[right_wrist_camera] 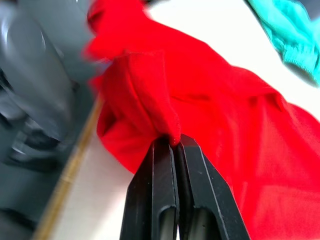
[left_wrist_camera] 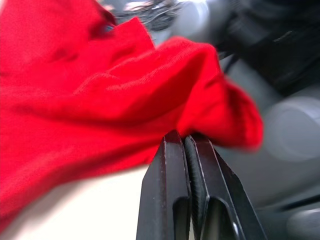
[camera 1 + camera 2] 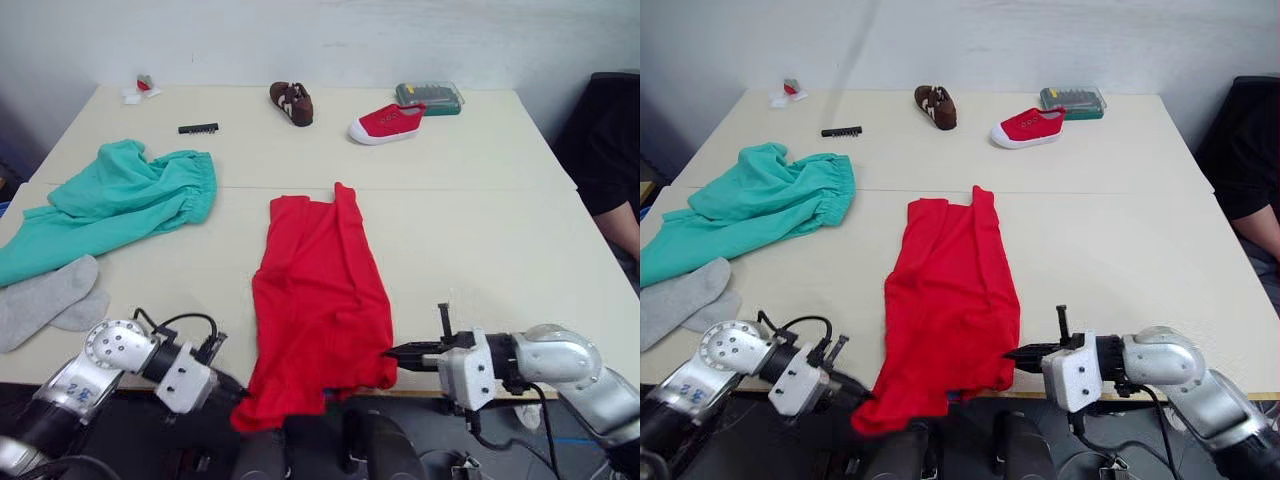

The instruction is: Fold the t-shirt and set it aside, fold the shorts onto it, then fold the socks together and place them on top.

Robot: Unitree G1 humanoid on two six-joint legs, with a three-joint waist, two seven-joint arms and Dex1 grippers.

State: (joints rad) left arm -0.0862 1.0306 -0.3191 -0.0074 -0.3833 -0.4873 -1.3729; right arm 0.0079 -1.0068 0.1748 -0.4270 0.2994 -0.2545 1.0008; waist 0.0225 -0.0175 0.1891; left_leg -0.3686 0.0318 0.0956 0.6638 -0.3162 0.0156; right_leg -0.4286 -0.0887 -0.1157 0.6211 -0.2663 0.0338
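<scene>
At the near edge of the surface (image 3: 480, 250), the left pincer (image 3: 232, 388) and right pincer (image 3: 397, 353) are each closed tight on a shoulder corner of the t-shirt (image 3: 320, 300), which droops over the edge. For a clean fold, both should lift level and carry the collar toward the hem — evenly. Farther left lie the socks (image 3: 50, 298), then the shorts (image 3: 115, 200). No writing is readable.

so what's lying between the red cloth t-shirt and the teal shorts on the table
Nothing: in the left eye view the stretch of beige table between the bright red cloth t-shirt and the teal elastic-waist shorts is bare.
</scene>
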